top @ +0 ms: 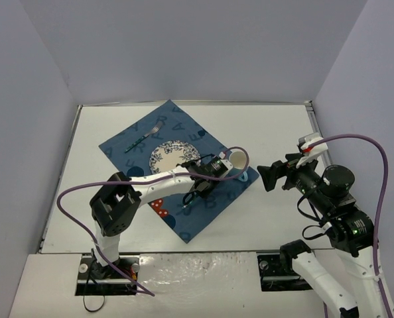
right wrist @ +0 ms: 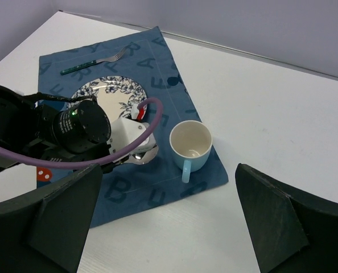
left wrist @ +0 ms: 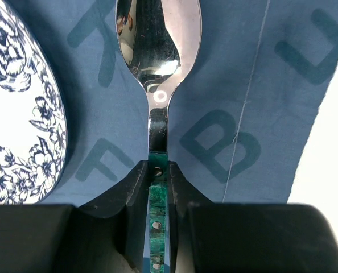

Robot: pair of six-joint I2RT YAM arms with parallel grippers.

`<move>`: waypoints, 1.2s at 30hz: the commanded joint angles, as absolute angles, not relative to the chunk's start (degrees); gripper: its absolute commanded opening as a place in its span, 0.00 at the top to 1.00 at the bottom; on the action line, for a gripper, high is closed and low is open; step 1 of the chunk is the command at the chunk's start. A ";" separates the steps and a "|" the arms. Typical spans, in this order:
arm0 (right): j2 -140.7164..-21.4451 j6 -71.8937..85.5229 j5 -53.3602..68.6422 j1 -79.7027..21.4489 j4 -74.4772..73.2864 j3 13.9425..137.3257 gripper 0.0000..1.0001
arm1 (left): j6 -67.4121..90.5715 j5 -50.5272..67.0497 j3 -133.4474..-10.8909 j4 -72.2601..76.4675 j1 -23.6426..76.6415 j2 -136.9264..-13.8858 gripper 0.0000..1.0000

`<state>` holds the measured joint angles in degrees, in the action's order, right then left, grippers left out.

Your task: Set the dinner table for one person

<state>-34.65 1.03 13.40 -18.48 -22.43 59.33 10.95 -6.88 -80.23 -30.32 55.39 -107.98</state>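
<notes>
In the top view the bench [top: 276,132], a broad white slab across the middle of the frame, looks rigid and heavy: a surface to lay things on, with nothing to grip. The left pincer [top: 196,191] hangs over the blue cloth [top: 177,122] at centre, between plate [top: 165,158] and cup [top: 235,159], and the right pincer [top: 268,177] gapes wide at right. Only the left wrist view shows the jaws narrowed on the green handle of a spoon [left wrist: 157,51], which is light, smooth steel and probably slippery. The right wrist view adds the fork [right wrist: 92,61] at upper left and shows that the cup is empty.
</notes>
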 commanded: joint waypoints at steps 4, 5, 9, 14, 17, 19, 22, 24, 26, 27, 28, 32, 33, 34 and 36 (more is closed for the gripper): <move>-34.10 -0.87 10.12 -18.98 -21.27 61.69 0.00 | 12.70 -5.71 -81.99 -25.18 56.16 -107.73 1.00; -34.23 -0.88 10.11 -18.98 -21.40 61.83 0.00 | 12.93 -5.78 -82.07 -24.76 56.55 -108.07 1.00; -34.28 -0.85 10.20 -18.98 -21.62 61.99 0.00 | 13.13 -6.29 -81.66 -24.29 56.69 -109.77 1.00; -34.10 -0.85 10.08 -18.98 -21.83 61.75 0.00 | 14.49 -6.62 -81.14 -24.69 56.69 -111.44 1.00; -34.14 -0.70 9.72 -18.98 -21.88 61.90 0.00 | 16.32 -7.07 -80.29 -24.18 56.69 -111.01 0.88; -34.26 -0.70 9.34 -18.98 -21.82 62.25 0.00 | 17.25 -7.52 -79.85 -24.08 56.69 -109.93 0.68; -34.61 -0.73 8.56 -19.05 -21.77 63.22 0.00 | 18.13 -9.02 -80.23 -25.13 56.60 -107.07 0.43; -35.06 -0.84 7.19 -18.98 -21.71 64.43 0.00 | 18.87 -10.28 -81.20 -27.03 56.55 -104.21 0.32; -35.82 -0.90 4.36 -18.98 -21.78 65.74 0.00 | 19.96 -12.30 -82.46 -30.18 56.30 -101.15 0.14; -36.19 -0.95 3.10 -18.98 -21.72 66.42 0.00 | 20.22 -14.34 -83.19 -31.44 56.19 -99.26 0.07; -36.51 -0.76 1.89 -18.98 -21.76 67.30 0.00 | 20.72 -15.72 -84.14 -33.29 56.06 -96.60 0.04; -37.74 -0.09 -6.06 -18.98 -21.72 69.94 0.00 | 22.63 -20.85 -85.85 -39.05 53.90 -86.99 0.03; -38.08 -0.04 -7.66 -18.98 -21.76 70.52 0.00 | 23.02 -23.05 -85.76 -40.73 52.70 -83.29 0.03; -38.37 0.00 -9.20 -19.01 -21.77 71.08 0.00 | 23.31 -24.99 -85.61 -42.25 51.60 -80.08 0.03; -38.95 0.28 -12.07 -19.09 -21.78 72.13 0.00 | 23.59 -27.90 -84.65 -44.53 49.45 -75.05 0.03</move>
